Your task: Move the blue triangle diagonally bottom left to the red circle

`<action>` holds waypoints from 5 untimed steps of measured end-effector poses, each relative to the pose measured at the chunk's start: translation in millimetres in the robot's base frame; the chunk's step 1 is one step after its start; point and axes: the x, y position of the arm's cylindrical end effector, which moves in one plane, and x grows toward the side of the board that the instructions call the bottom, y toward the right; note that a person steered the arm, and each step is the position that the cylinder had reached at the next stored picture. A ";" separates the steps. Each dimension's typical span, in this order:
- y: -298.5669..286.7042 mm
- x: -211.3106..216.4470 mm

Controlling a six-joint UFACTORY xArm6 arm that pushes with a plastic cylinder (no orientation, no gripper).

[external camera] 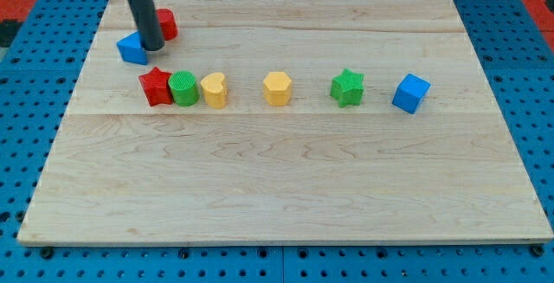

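Rod hides part of the red circle; my tip, gripperless end effector, touches the blue triangle.

My tip rests between the blue triangle at its nine o'clock and the red circle at one o'clock.

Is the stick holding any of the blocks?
No, nothing is held. My tip only pushes; it sits between the blue triangle and the red circle.
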 end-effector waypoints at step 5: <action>-15.5 22.7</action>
